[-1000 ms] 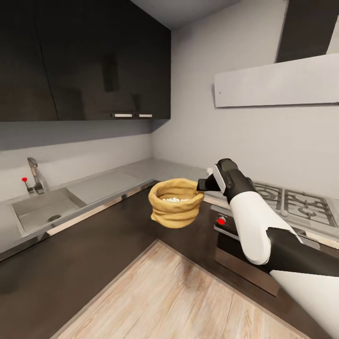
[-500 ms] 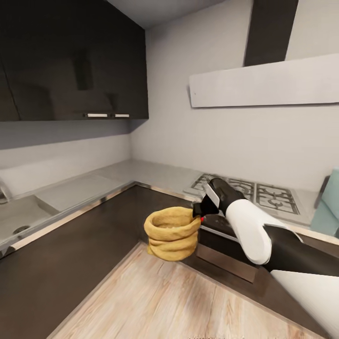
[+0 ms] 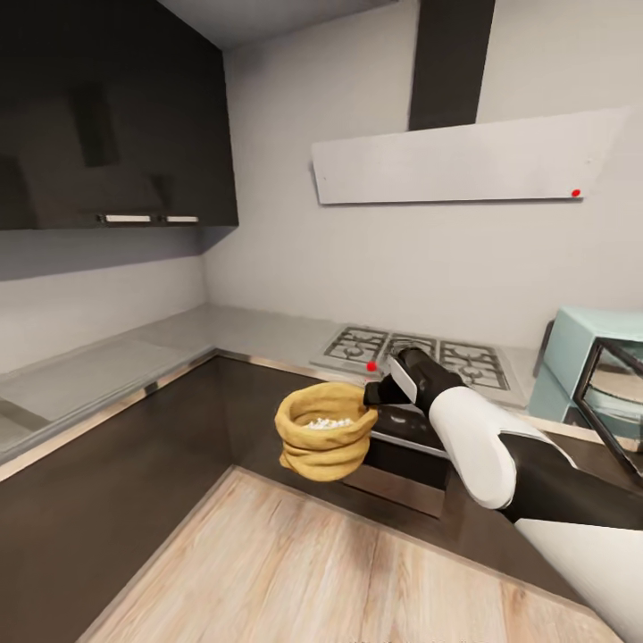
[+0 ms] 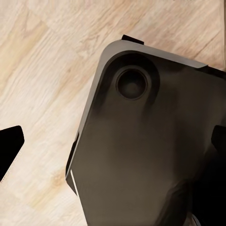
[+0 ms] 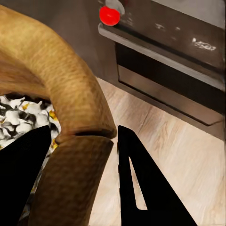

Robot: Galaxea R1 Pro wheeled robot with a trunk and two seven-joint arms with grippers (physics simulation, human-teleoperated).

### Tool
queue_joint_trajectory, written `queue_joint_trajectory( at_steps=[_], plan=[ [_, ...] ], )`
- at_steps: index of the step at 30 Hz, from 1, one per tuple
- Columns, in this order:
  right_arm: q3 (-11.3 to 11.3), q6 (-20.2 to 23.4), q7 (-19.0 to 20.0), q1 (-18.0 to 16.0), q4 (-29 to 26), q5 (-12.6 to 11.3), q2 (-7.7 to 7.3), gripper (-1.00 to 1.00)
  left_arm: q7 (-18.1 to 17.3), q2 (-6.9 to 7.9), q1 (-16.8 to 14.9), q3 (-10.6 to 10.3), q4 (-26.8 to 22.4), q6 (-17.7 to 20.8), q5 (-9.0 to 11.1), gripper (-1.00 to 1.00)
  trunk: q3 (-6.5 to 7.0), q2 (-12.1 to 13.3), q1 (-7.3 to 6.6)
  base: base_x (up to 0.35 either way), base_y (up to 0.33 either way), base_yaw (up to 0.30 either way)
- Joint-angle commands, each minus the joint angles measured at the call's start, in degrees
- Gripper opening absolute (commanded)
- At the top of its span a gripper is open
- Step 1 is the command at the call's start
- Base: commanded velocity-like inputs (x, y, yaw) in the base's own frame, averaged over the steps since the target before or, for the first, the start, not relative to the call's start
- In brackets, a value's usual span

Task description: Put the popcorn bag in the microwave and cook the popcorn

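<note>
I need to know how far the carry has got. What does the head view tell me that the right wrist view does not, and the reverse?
Head view alone: the pale-blue microwave at the right with its door open, the gas hob and the countertop. Right wrist view alone: one finger inside the rolled rim, the other outside. Both: the popcorn bag held by the right gripper over the wood floor, white pieces inside, before the dark oven.

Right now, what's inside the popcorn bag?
The popcorn bag, pinched at its rolled rim by the right gripper, holds white puffed kernels with a few yellowish bits. The rim and one gripper finger cover the rest, so how full it is can't be seen.
</note>
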Motion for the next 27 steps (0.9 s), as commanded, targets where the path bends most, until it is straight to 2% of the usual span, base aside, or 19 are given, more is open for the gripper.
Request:
queue_joint_trajectory(
  at_steps=[1,18,22,27],
  plan=[
    [-0.4,0.0,0.3,0.2,-0.1,0.5,0.04,-1.0,0.0,0.0,0.0,0.4,0.0,-0.1,0.0,1.0,-0.07,0.0,0.0,0.0,0.0,-0.287],
    [-0.4,0.8,0.0,0.4,0.7,0.5,-0.47,-1.0,-0.5,0.04,0.0,0.3,-0.1,-0.2,-0.1,1.0,-0.07,0.0,0.0,0.0,0.0,-0.287],
    [-0.4,3.3,0.0,0.4,0.7,0.6,-0.52,-1.0,-0.6,0.04,0.0,0.4,-0.1,-0.2,-0.1,1.0,-0.07,0.0,0.0,0.0,0.0,-0.287],
    [-0.4,4.2,0.2,0.4,0.7,0.5,-0.49,-1.0,-0.6,0.04,0.0,0.3,-0.1,-0.2,-0.1,1.0,-0.07,0.0,0.0,0.0,0.0,-0.277]
  ],
)
